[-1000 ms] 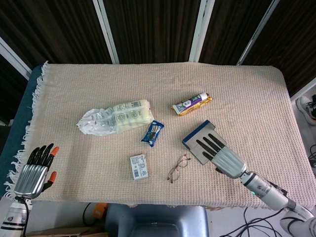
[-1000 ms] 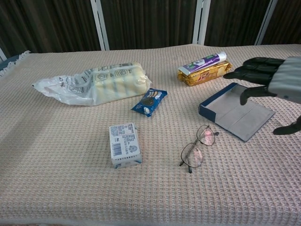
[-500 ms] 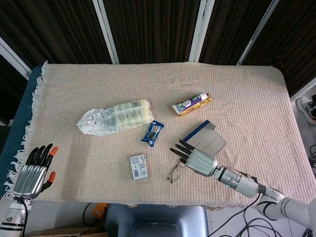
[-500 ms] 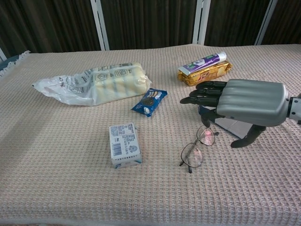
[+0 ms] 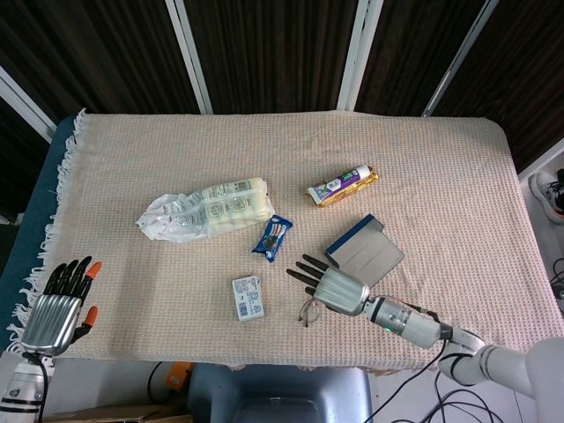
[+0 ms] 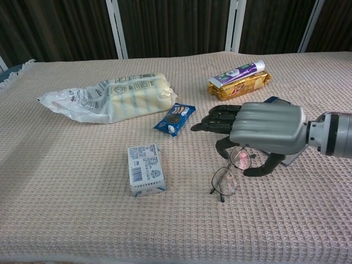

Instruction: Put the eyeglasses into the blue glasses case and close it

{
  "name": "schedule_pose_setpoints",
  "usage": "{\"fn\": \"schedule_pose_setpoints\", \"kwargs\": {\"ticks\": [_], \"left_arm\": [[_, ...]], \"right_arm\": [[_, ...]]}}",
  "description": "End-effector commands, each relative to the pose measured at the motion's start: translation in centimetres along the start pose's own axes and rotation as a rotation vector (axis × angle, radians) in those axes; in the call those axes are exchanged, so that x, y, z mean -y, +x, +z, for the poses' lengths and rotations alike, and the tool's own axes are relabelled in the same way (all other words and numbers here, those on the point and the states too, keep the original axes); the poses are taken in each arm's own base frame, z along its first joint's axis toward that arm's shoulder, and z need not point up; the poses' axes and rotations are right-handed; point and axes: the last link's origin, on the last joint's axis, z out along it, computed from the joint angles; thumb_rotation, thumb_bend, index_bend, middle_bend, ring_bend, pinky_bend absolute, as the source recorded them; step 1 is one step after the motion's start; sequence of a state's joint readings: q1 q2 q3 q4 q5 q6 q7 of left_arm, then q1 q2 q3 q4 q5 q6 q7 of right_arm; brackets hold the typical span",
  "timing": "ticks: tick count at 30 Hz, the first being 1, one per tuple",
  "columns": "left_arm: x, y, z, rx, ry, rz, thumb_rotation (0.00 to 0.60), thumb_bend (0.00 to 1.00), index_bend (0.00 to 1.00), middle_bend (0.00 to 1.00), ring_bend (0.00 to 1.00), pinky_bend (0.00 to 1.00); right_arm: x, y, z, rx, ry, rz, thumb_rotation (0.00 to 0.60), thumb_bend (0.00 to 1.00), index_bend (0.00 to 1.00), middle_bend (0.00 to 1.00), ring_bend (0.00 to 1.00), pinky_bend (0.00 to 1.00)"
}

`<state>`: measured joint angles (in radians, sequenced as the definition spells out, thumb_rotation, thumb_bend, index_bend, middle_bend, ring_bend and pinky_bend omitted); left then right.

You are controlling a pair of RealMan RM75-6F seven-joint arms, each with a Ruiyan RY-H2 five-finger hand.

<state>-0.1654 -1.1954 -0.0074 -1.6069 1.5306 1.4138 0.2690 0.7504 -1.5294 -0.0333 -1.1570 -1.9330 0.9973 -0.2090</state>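
Observation:
The thin wire-framed eyeglasses [image 6: 225, 180] lie on the beige cloth, partly under my right hand [image 6: 258, 130]. That hand hovers just above them with its fingers stretched leftward and its thumb [image 6: 264, 166] hanging down beside the far lens; it holds nothing. In the head view only one lens of the eyeglasses [image 5: 309, 311] shows past the right hand [image 5: 330, 287]. The blue glasses case [image 5: 364, 249] lies open and flat, grey lining up, just behind and right of the hand; in the chest view the hand hides most of it. My left hand [image 5: 62, 300] hovers spread at the table's front left corner.
A plastic bag of bread [image 6: 110, 98] lies at the left, a blue cookie pack [image 6: 175, 119] in the middle, a small white box [image 6: 146, 168] near the front. A toothpaste tube on a gold snack pack [image 6: 239, 80] sits behind the case.
My right hand has swept left and toward the front, from over the open case to over the eyeglasses. The left hand and all objects have stayed put.

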Motion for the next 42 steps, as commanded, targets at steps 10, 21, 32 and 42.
{"fn": "schedule_pose_setpoints", "kwargs": {"ticks": [10,21,32,42], "left_arm": [[0.1,0.0,-0.1,-0.003,0.001,0.0,0.6,0.41,0.0,0.0,0.02,0.09],[0.1,0.0,0.0,-0.002,0.004,0.0,0.6,0.41,0.0,0.0,0.02,0.09],[0.1,0.0,-0.1,-0.004,0.0,0.0,0.6,0.42,0.0,0.0,0.02,0.09],[0.0,-0.1,0.0,0.0,0.0,0.007,0.6,0.42,0.0,0.0,0.02,0.09]], "right_arm": [[0.1,-0.3,1.0,0.007,0.009,-0.004,0.6,0.46,0.61,0.02,0.0,0.0],[0.4,-0.6,1.2,0.007,0.017,-0.014,0.6,0.51,0.73,0.05,0.0,0.0],[0.4,-0.8,0.9,0.008,0.008,-0.017,0.6,0.63,0.78,0.09,0.0,0.0],[-1.6,0.6,-1.2,-0.01,-0.034,-0.053,0.6,0.63,0.78,0.09,0.0,0.0]]}}
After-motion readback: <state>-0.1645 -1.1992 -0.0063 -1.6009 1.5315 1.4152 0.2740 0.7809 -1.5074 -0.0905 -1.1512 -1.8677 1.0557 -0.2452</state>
